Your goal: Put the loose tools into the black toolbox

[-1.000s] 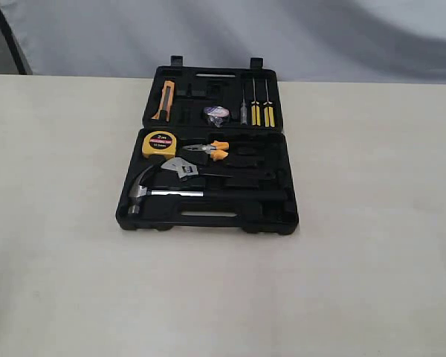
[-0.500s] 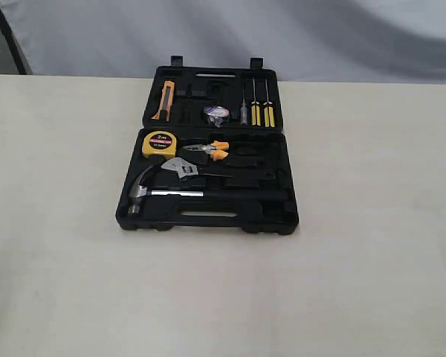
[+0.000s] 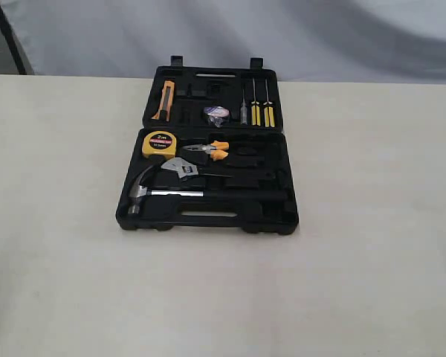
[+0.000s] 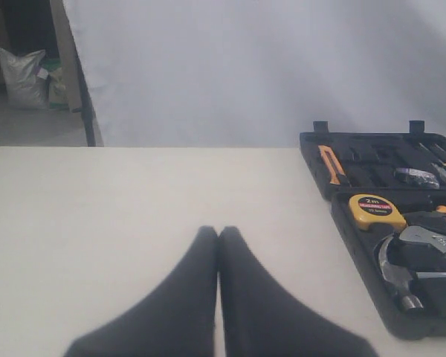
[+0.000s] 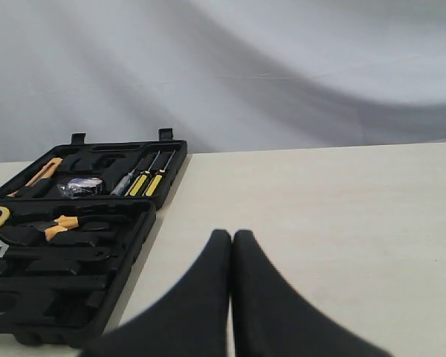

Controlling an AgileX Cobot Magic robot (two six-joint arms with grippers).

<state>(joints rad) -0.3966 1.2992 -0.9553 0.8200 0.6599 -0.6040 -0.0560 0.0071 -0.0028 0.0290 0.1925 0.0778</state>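
The black toolbox (image 3: pixel 279 219) lies open in the middle of the table. In its near half rest the claw hammer (image 3: pixel 143 192) with its chrome shaft and the adjustable wrench (image 3: pixel 181 168). The small purple-white tape roll (image 3: pixel 215 113) sits in the far half. In the left wrist view the toolbox (image 4: pixel 357 249), hammer (image 4: pixel 396 269) and tape roll (image 4: pixel 418 177) show off to one side of my shut left gripper (image 4: pixel 218 231). My right gripper (image 5: pixel 232 235) is shut too, empty, with the toolbox (image 5: pixel 145 230) beside it. Neither gripper shows in the exterior view.
A yellow tape measure (image 3: pixel 158 143) and orange-handled pliers (image 3: pixel 210 150) lie in the near half. An orange utility knife (image 3: pixel 163 102) and yellow-handled screwdrivers (image 3: pixel 261 110) fill the far half. The cream table (image 3: pixel 372 282) spreads around the case, with a grey backdrop behind.
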